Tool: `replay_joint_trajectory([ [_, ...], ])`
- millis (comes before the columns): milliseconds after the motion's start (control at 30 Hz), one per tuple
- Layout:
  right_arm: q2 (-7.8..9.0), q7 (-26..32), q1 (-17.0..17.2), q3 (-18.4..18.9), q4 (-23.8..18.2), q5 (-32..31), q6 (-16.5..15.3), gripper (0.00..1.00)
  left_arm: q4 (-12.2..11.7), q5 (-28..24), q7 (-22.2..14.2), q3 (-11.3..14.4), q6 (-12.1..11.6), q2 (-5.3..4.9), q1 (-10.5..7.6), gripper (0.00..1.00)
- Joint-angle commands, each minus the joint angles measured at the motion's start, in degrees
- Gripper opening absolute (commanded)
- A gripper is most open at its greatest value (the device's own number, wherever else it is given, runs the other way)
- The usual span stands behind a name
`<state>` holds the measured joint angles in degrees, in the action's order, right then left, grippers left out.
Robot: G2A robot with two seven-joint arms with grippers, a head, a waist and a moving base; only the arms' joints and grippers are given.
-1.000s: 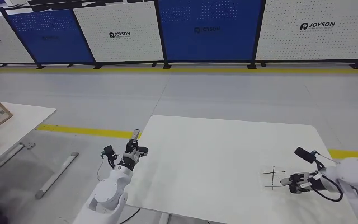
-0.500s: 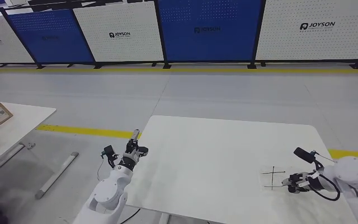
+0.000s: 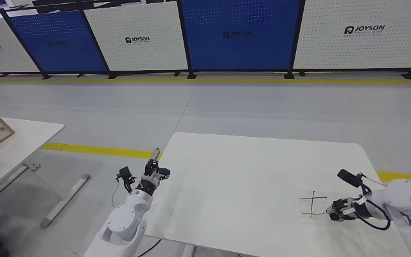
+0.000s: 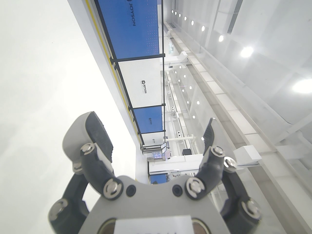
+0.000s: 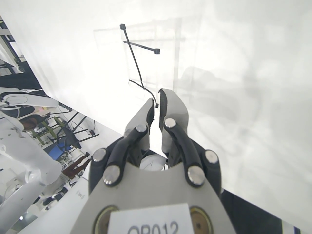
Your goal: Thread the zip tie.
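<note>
Black zip ties point(image 3: 313, 204) lie crossed on the white table point(image 3: 257, 180) near its right front corner. In the right wrist view one long tie point(image 5: 132, 54) crosses a shorter one point(image 5: 143, 46), and a third, curved tie point(image 5: 146, 91) runs into my right gripper point(image 5: 157, 98). That gripper point(image 3: 334, 212) sits above the table surface, shut on the curved tie's head end. My left gripper point(image 4: 151, 122) stands open and holds nothing, its fingers point(image 4: 100, 132) wide apart; it is at the table's left edge point(image 3: 154, 157), far from the ties.
The table's middle and back are bare white surface. Blue and white pegboard panels point(image 3: 241, 35) stand beyond a yellow floor line. Another white table's corner point(image 3: 26, 138) shows at the far left.
My right gripper has closed further beside the ties. The left arm has not moved.
</note>
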<state>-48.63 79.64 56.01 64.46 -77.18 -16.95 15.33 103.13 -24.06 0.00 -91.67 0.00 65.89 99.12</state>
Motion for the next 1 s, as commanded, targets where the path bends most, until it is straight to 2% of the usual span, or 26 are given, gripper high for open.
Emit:
replay_joint_trajectory([
  [0, 0.07, 0.0, 0.0, -0.2, -0.1, -0.1, 0.1, 0.06, 0.0, 0.0, 0.0, 0.0, 0.0, 0.0, 0.0, 1.0],
  [33, 0.12, 0.0, -0.1, -0.3, -0.1, -0.1, 0.2, 0.0, 0.0, 0.0, 0.0, 0.0, 0.0, 0.0, 0.0, 1.0],
  [233, 0.47, 0.0, 0.0, 0.0, -0.5, 0.1, 0.0, 0.0, 0.0, 0.0, 0.0, 0.0, 0.0, 0.0, 0.0, 1.0],
  [433, 1.27, -0.1, 1.9, 2.4, -2.5, 0.4, -0.6, 0.0, 0.0, 0.0, 0.0, 0.0, 0.0, 0.0, 0.0, 1.0],
  [567, 1.88, -1.6, 4.0, 5.1, -4.3, 1.4, -0.3, 0.0, 0.0, 0.0, 0.0, 0.0, 0.0, 0.0, 0.0, 1.0],
  [667, 2.44, -4.0, 7.0, 8.6, -6.1, 4.4, -0.9, 0.0, 0.0, 0.0, 0.0, 0.0, 0.0, 0.0, 0.0, 1.0],
  [800, 3.22, -4.6, 11.5, 13.3, -8.4, 9.1, -4.2, 0.0, 0.0, 0.0, 0.0, 0.0, 0.0, 0.0, 0.0, 1.0],
  [833, 3.38, -3.5, 12.1, 13.9, -8.8, 9.8, -5.4, 0.0, 0.0, 0.0, 0.0, 0.0, 0.0, 0.0, 0.0, 1.0],
  [967, 3.38, -3.5, 12.1, 13.9, -8.8, 9.8, -5.4, 0.0, 0.0, 0.0, 0.0, 0.0, 0.0, 0.0, 0.0, 1.0],
])
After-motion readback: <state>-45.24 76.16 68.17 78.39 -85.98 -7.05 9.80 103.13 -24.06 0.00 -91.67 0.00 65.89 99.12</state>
